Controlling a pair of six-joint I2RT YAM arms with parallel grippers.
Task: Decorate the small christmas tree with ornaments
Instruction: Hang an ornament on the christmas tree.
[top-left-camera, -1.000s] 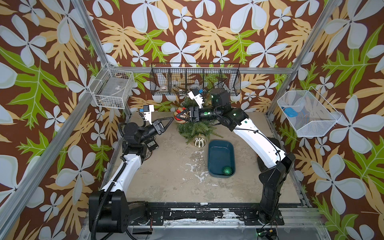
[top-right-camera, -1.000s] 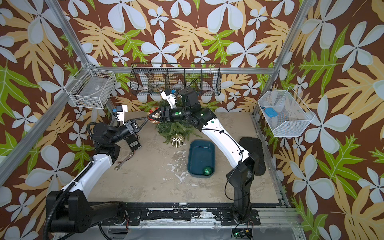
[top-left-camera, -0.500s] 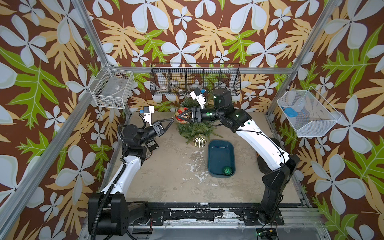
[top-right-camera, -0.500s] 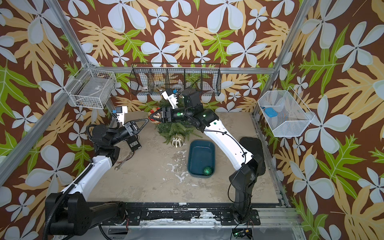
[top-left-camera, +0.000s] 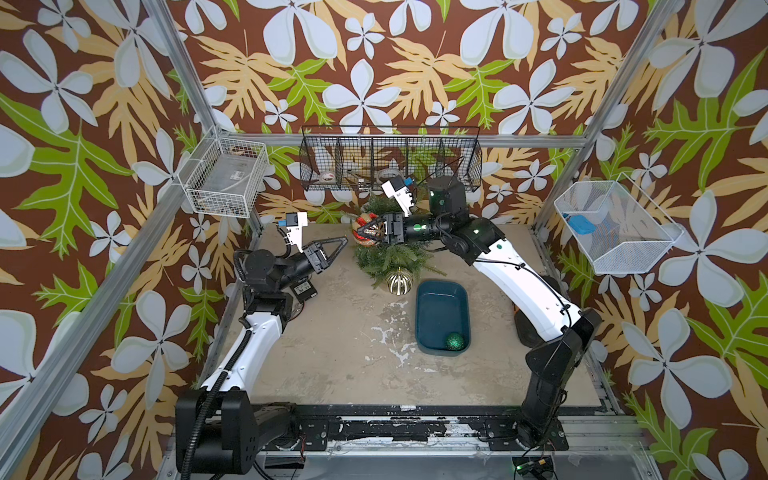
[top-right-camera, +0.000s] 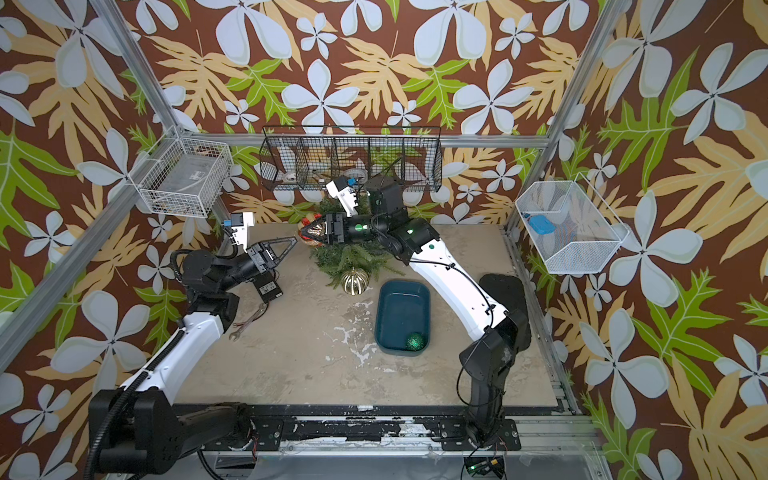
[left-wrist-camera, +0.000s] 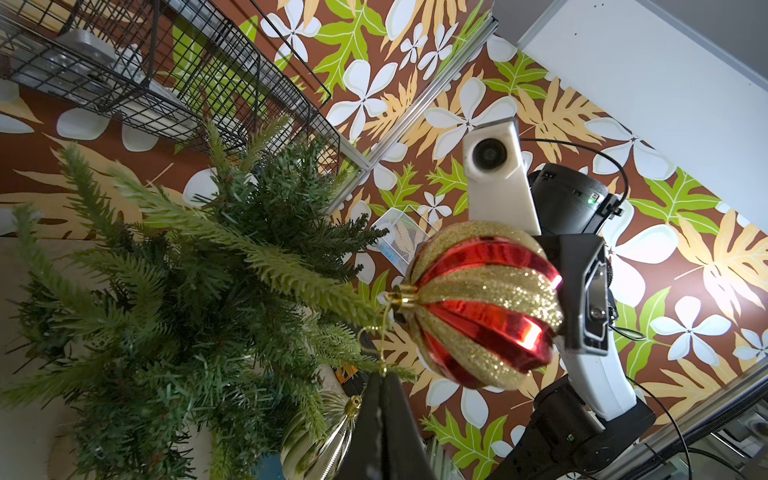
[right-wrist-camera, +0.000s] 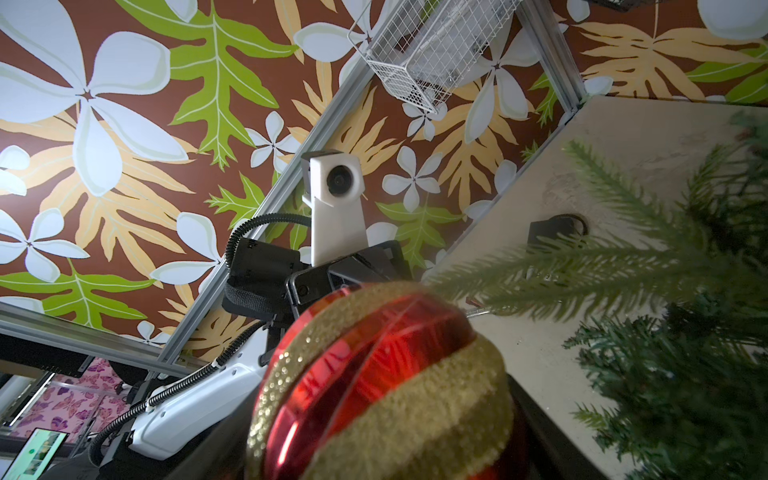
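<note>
1. Left wrist view: the red-and-gold bauble (left-wrist-camera: 478, 303) is held in the air just beside the small christmas tree (left-wrist-camera: 178, 299). Its gold cap (left-wrist-camera: 404, 296) is turned toward the tip of a pale outer branch
2. In both top views the right gripper (top-left-camera: 365, 232) is clamped on this bauble, one finger on each side. It holds the bauble at the upper part of the tree, on the side facing the left arm
3. The left gripper (top-left-camera: 344, 241) has its jaws pressed together, and its tip is just beside the held bauble. In the left wrist view the thin gold hanging loop (left-wrist-camera: 384, 363) runs from the cap down to that tip; whether it is pinched there I cannot tell
4. The tree stands upright at the back of the table (top-left-camera: 353, 374), below the black wire basket (top-left-camera: 390, 162) on the wall
5. The gold-and-white bauble (top-left-camera: 399, 281) sits at the front of the tree, well above its foot, touching its branches. Whether it hangs or rests on the branches I cannot tell
6. The green bauble (top-left-camera: 455, 341) lies in a near corner of the teal tray (top-left-camera: 440, 307), which stands on the table just in front of the tree, toward the right arm
</note>
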